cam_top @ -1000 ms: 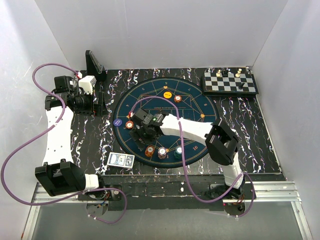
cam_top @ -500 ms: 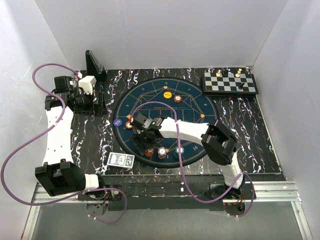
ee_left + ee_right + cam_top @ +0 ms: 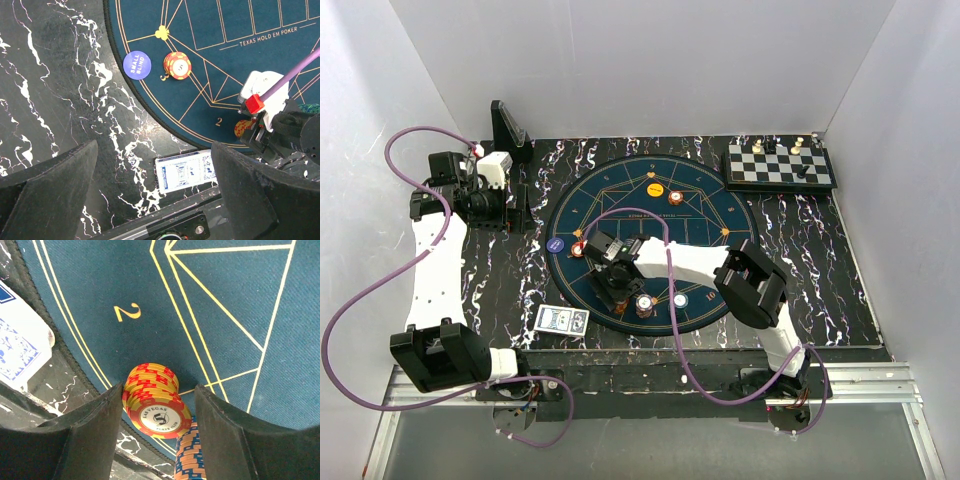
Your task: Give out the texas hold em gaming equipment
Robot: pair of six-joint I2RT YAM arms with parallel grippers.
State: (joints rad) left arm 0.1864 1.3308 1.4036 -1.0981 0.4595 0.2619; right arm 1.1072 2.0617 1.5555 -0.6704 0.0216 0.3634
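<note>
My right gripper [image 3: 616,290] hangs low over the near edge of the round blue mat [image 3: 705,215]. In the right wrist view its open fingers straddle a yellow-and-red chip stack [image 3: 155,402]. The left finger is about touching it and the right finger stands a little off. An orange-and-blue chip stack [image 3: 192,455] stands right beside it. The blue-backed card deck [image 3: 562,319] lies off the mat at the table's near edge, and it also shows in the left wrist view [image 3: 187,170]. My left gripper [image 3: 510,205] is open and empty, high at the back left.
More chip stacks sit on the mat: one at its left edge [image 3: 578,248], one at the back [image 3: 655,189], two near the front [image 3: 644,304]. A blue small-blind button [image 3: 554,243] lies on the mat. A chessboard [image 3: 780,165] is at the back right, and a black stand [image 3: 507,125] at the back left.
My right gripper has moved toward the near edge of the mat and come down around the yellow-and-red chip stack. The left arm has not moved.
</note>
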